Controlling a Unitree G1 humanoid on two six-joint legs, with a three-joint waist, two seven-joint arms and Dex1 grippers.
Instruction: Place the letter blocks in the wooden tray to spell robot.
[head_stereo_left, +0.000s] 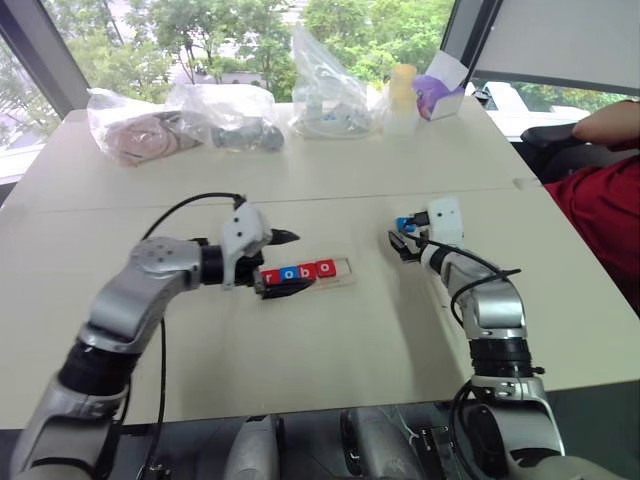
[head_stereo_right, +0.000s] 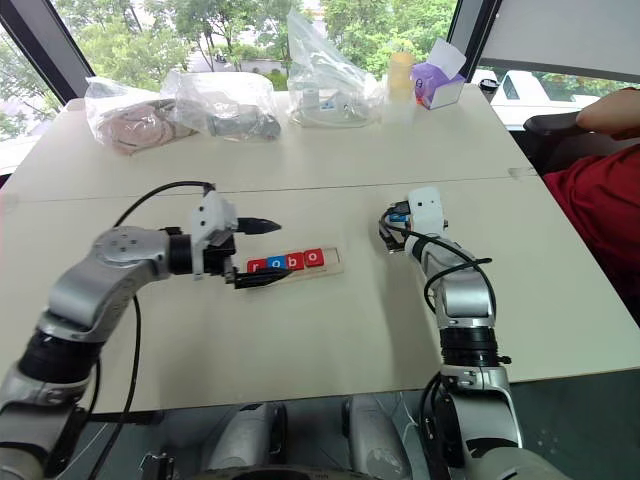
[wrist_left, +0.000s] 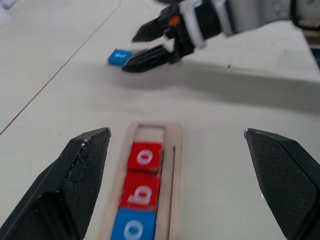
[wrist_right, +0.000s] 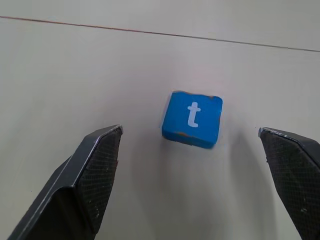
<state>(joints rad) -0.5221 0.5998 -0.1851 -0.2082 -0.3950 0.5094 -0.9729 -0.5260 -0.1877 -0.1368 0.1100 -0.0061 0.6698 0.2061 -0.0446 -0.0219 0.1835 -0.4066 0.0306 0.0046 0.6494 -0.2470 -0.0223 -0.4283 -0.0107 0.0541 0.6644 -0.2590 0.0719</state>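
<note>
The wooden tray lies mid-table holding a red r, a blue o, a red b and a red o; its right end slot is bare. My left gripper is open, its two fingers straddling the tray's left part just above it. The blue t block lies flat on the table to the right of the tray. My right gripper is open, and the t block lies just ahead between its fingers, with neither finger touching it. The left wrist view also shows the right gripper beside the t block.
Clear plastic bags with odds and ends, a yellow bottle and a purple box line the table's far edge. A person's red sleeve and arm are at the right. A seam crosses the tabletop.
</note>
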